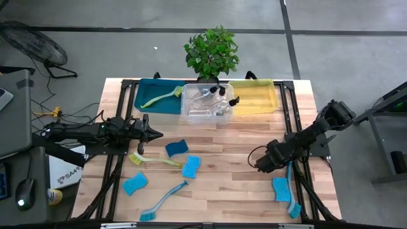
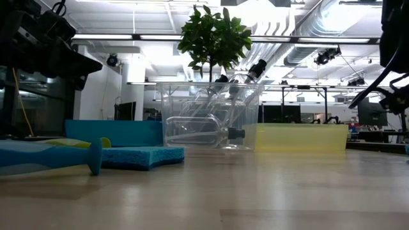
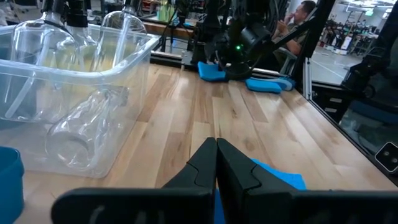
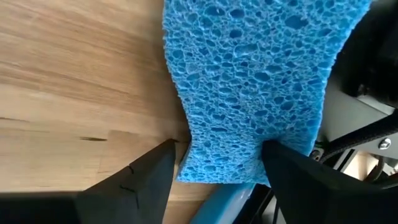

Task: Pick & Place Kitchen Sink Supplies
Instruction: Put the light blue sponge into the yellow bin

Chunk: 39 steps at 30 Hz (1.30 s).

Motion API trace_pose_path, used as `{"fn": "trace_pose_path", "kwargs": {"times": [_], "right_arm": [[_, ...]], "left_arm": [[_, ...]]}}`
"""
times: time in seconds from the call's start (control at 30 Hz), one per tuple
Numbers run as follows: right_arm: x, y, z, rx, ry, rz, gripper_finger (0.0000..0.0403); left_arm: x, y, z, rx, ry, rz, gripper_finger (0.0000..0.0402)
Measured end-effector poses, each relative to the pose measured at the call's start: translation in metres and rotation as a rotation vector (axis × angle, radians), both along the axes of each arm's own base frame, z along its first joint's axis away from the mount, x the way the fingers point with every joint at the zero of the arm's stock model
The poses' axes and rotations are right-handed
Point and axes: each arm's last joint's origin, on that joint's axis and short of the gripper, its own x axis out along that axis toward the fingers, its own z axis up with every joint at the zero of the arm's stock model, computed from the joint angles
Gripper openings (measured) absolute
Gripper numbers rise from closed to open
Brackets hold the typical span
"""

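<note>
My right gripper [image 4: 217,152] is open and points down over a wavy-edged blue sponge [image 4: 249,81] near the table's right edge [image 1: 281,189], one finger on each side of the sponge's end. A blue brush [image 1: 293,194] lies beside that sponge. My left gripper [image 1: 156,133] is shut and hovers at the table's left, above the wood [image 3: 216,158]. Three more blue sponges [image 1: 177,147] [image 1: 191,166] [image 1: 134,184], a yellow-green brush [image 1: 156,159] and a blue brush [image 1: 164,200] lie flat on the table. Pump bottles [image 1: 210,100] lie in the clear bin. My right gripper comes at the sponge from above, its fingers [image 4: 149,171] standing across the sponge's narrow end [image 4: 217,168]. The sponge lies flat on the table. I cannot tell whether either finger touches it.
Along the far edge stand a teal bin [image 1: 147,89] holding a yellow-green brush [image 1: 162,97], a clear bin [image 1: 191,114] and a yellow bin [image 1: 270,105], with a potted plant [image 1: 212,52] behind. Bare wood lies in the middle [image 1: 229,178]. A person sits beyond the table [image 3: 305,12].
</note>
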Motion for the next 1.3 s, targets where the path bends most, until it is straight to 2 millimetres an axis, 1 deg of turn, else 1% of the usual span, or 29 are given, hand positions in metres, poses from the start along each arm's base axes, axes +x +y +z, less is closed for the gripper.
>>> {"fn": "trace_pose_path", "kwargs": {"times": [0.17,0.4,0.8,0.87,1.1,1.2,1.3], "right_arm": [[-0.002,-0.001,-0.002,0.011,0.005,-0.003,0.0196],[-0.002,-0.001,-0.003,0.012,0.005,0.001,0.0122],[0.000,0.000,-0.002,0.038,0.004,0.038,0.0012],[0.001,0.001,-0.001,0.049,0.001,0.058,0.0005],[0.010,0.006,0.009,0.077,-0.035,0.121,0.0002],[0.014,0.008,0.017,0.056,-0.043,0.150,0.0001],[0.019,0.009,0.031,0.026,-0.038,0.172,0.0001]], "left_arm": [[0.000,0.000,0.000,-0.008,0.000,0.000,0.0001],[0.000,0.000,0.000,-0.008,0.001,0.000,0.0001],[0.000,0.000,0.000,-0.008,0.001,0.000,0.0001],[0.000,0.000,0.000,-0.006,0.001,0.000,0.0001],[0.000,0.001,0.001,0.001,-0.007,0.017,0.0001],[0.000,0.001,0.001,0.002,-0.008,0.018,0.0001],[0.000,0.001,0.001,0.002,-0.009,0.021,0.0001]]}}
